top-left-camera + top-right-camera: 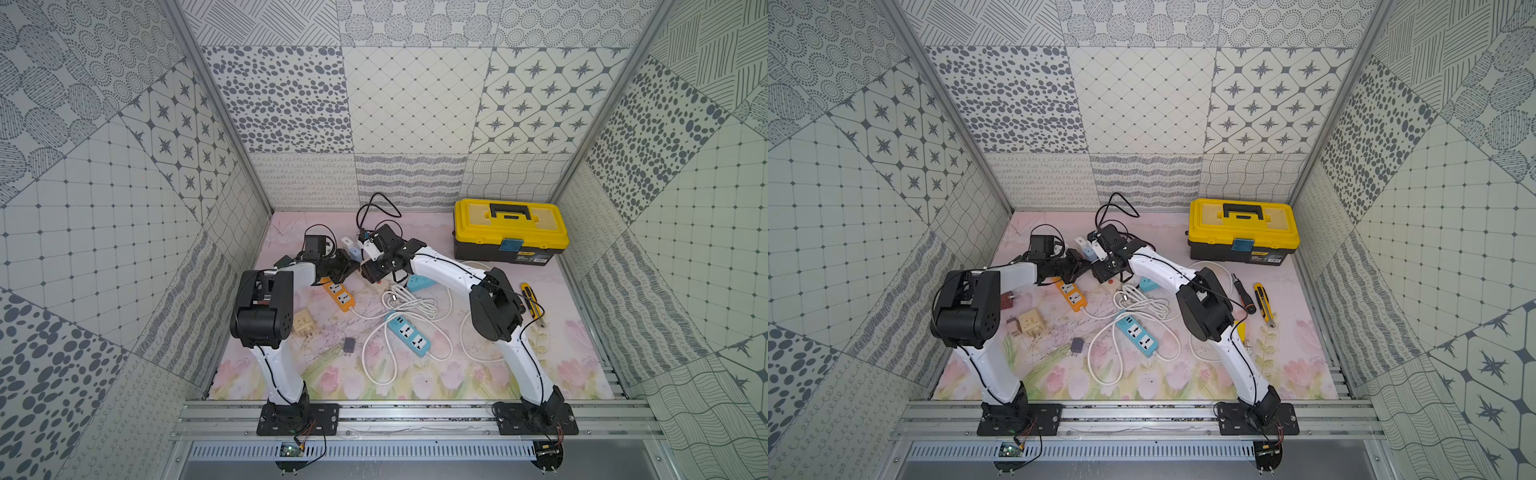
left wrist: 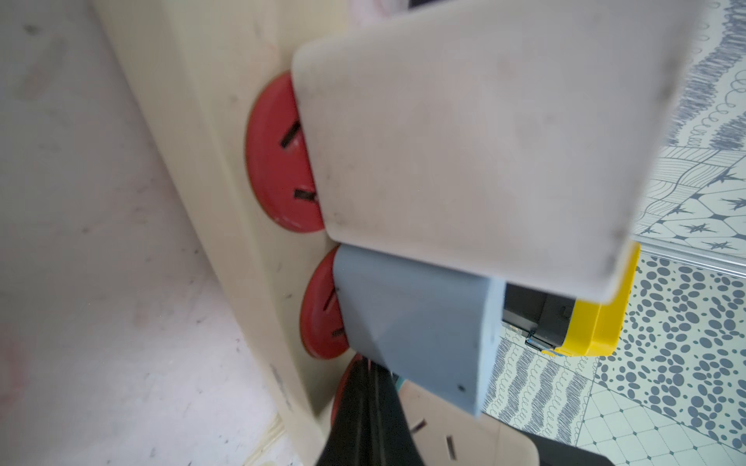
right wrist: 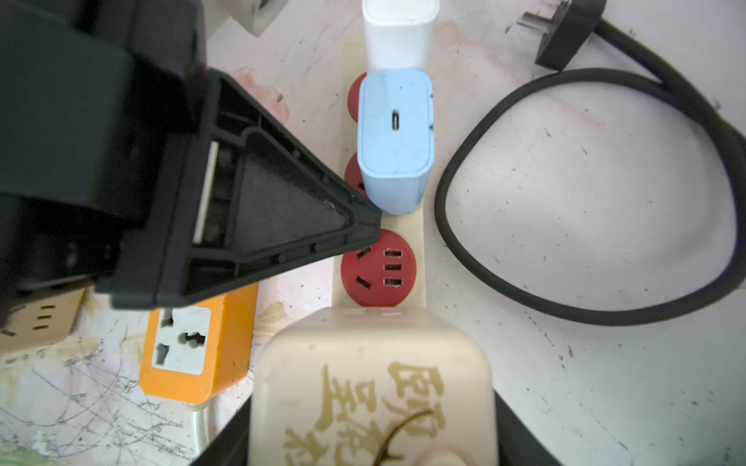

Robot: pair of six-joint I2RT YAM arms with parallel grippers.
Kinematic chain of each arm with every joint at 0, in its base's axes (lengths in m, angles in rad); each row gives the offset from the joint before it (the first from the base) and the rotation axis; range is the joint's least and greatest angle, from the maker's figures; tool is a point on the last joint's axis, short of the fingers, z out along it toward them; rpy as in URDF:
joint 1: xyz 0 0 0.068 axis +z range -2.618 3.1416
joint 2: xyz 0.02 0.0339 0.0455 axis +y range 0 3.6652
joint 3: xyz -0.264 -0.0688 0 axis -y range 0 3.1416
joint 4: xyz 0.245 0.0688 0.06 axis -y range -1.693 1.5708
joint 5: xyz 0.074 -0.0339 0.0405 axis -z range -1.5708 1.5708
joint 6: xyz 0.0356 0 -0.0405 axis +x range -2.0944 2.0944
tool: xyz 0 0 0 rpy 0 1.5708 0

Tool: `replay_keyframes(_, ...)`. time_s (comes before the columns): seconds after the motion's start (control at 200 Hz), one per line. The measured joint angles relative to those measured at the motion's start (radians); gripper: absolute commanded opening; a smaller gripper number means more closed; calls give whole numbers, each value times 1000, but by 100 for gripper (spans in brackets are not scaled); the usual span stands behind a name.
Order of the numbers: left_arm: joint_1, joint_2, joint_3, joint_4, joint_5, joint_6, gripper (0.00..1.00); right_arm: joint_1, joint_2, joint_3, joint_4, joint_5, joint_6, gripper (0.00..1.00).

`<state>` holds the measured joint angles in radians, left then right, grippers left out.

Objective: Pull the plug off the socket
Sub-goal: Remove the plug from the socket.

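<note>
**Desk:** What does the right gripper (image 3: 371, 407) have?

**Photographer:** Its black fingers (image 3: 516, 448) clamp either side of the cream adapter plug (image 3: 371, 375), the block with gold lettering. The plug is at one end of the cream power strip (image 2: 210, 80), just beside an empty red socket (image 3: 379, 268). The adapter hides its own socket, so I cannot tell whether the prongs are seated or clear.

**Desk:** And the left gripper (image 3: 369, 228)?

**Photographer:** Its jaws are closed on nothing. The pointed tip rests against the strip's edge, between the empty red socket and the blue charger (image 3: 395, 133).

**Desk:** What else is plugged in?

**Photographer:** The blue charger stands upright in the next red socket. A white charger (image 3: 397, 36) stands just beyond it, the two nearly touching.

**Desk:** And the surroundings?

**Photographer:** An orange power strip (image 3: 202, 355) lies beside the cream one, under the left gripper. A black cord (image 3: 605, 76) loops on the far side, its plug lying loose. Both top views show the two arms meeting over the strip at the back of the floral mat (image 1: 415, 382). A yellow toolbox (image 1: 511, 226) stands well apart by the rear wall.
</note>
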<state>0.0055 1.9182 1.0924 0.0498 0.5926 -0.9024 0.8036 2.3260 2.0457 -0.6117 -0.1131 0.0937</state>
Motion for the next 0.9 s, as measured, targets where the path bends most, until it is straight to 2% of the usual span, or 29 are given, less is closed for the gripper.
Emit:
replay_keyframes(0.115,-1,24,44,-42,19,14,0,-12,0,1,2,-21,19,0)
replay_keyframes(0.32,-5,70,111,-126,77,21,0,1,11,6,-7,16,-42,0)
replay_keyframes(0.445,-32,77,146,-188,51,33,0,6,17,6,-8,21,-45,0)
replay_keyframes(0.705,-50,39,90,-195,-19,32,0,12,10,-42,40,40,-14,0)
replay_keyframes(0.901,-58,39,71,-164,-27,22,0,-9,0,-66,64,12,27,0)
